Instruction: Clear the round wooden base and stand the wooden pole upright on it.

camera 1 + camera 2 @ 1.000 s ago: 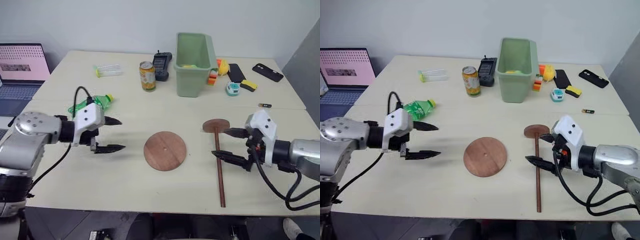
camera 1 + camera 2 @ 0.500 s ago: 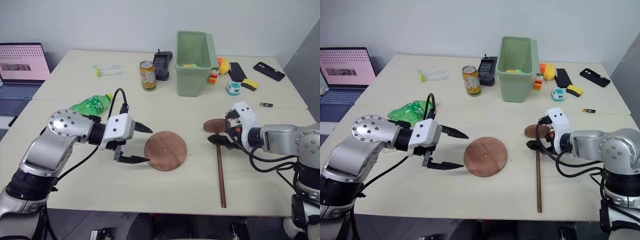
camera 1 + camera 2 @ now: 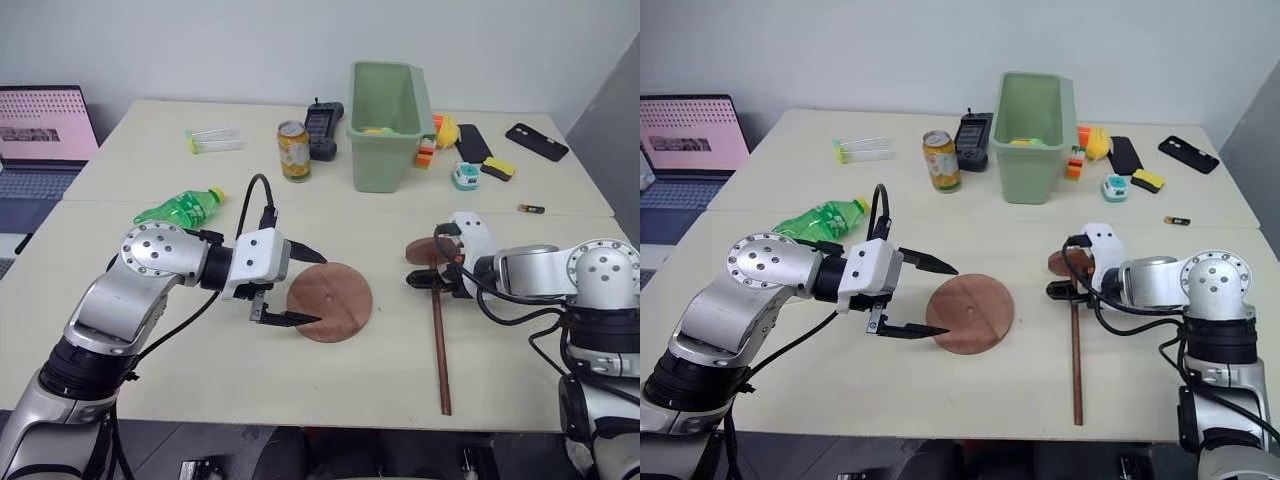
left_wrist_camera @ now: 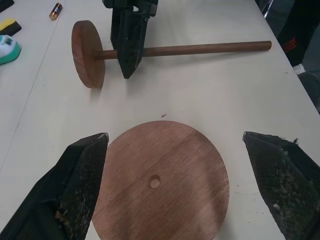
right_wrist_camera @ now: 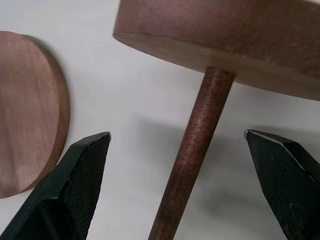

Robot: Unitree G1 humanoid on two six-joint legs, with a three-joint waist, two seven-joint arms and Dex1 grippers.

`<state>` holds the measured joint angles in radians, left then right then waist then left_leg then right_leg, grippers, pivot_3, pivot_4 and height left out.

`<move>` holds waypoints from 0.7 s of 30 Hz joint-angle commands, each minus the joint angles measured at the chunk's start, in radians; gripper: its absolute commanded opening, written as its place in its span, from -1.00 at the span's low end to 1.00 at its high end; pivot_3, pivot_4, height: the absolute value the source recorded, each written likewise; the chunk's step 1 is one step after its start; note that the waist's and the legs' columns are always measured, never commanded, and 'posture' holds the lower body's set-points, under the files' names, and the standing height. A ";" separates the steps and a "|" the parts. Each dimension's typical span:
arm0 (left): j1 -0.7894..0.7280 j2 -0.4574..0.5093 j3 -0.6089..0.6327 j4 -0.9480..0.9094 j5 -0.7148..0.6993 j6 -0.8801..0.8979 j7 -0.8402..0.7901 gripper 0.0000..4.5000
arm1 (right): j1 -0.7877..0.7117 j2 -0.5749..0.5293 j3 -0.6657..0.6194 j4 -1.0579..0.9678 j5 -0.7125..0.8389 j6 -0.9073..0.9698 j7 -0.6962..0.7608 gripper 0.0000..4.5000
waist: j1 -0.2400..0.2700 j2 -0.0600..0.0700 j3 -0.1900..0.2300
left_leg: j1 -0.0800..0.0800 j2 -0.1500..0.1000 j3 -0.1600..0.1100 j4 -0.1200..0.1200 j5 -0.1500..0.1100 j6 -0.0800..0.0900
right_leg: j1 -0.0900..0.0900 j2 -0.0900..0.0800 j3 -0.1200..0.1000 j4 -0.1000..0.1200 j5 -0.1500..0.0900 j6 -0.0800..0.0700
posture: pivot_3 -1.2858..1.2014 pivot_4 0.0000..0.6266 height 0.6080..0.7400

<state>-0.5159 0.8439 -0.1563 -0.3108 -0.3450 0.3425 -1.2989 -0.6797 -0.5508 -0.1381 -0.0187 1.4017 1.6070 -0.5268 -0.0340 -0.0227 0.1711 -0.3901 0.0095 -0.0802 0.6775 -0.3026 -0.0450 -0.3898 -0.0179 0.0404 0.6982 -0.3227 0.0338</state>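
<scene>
Wooden pole [image 5: 192, 150] lay flat between your right gripper's [image 5: 177, 165] spread, ungripping jaws; round wooden base [image 4: 162, 182] sat between the left gripper's [image 4: 187, 175] spread jaws. Closing off-centre could roll the pole away.

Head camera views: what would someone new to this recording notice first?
Two open tools closing on brown wood at the front of the pale table. The left tool straddles the near-left edge of the flat round reddish-brown wooden base, which lies bare. The right tool sits over the long thin reddish-brown wooden pole, lying flat right of the base, near its disc end. Behind stands a pale green plastic bin.
</scene>
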 commanded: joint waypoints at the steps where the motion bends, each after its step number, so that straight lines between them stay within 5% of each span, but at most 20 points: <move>1: -0.021 -0.012 -0.006 -0.034 -0.011 -0.006 -0.003 1.00 | -0.008 0.028 -0.044 0.025 0.078 0.007 -0.093 0.67 | 0.000 0.000 0.000 | 0.000 0.000 0.000 0.000 0.000 0.000 | 0.000 0.000 0.000 0.000 0.000 0.000 | 0.03 -0.52 1.00; 15: -0.022 -0.001 -0.008 -0.014 0.006 -0.015 -0.016 1.00 | 0.043 -0.071 0.113 0.042 0.477 -0.252 -0.388 -0.76 | -0.002 0.000 0.000 | -0.001 0.000 0.000 0.000 0.000 0.000 | 0.000 0.000 0.000 0.000 0.000 0.000 | 0.03 -0.52 1.00; 21: -0.010 0.013 0.016 -0.010 -0.001 -0.001 -0.025 1.00 | 0.017 -0.121 0.162 -0.008 0.570 -0.364 -0.401 -0.89 | -0.002 0.000 0.000 | -0.001 0.000 0.000 0.000 0.000 0.000 | 0.000 0.000 0.000 -0.001 0.000 0.000 | 0.03 -0.52 1.00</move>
<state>-0.5236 0.8383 -0.1655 -0.3062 -0.3356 0.3418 -1.3205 -0.6341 -0.6511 0.0334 0.0257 1.9263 1.2841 -0.9413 -0.0360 -0.0224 0.1713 -0.3914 0.0096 -0.0803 0.6775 -0.3025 -0.0450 -0.3899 -0.0174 0.0402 0.6975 -0.3227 0.0338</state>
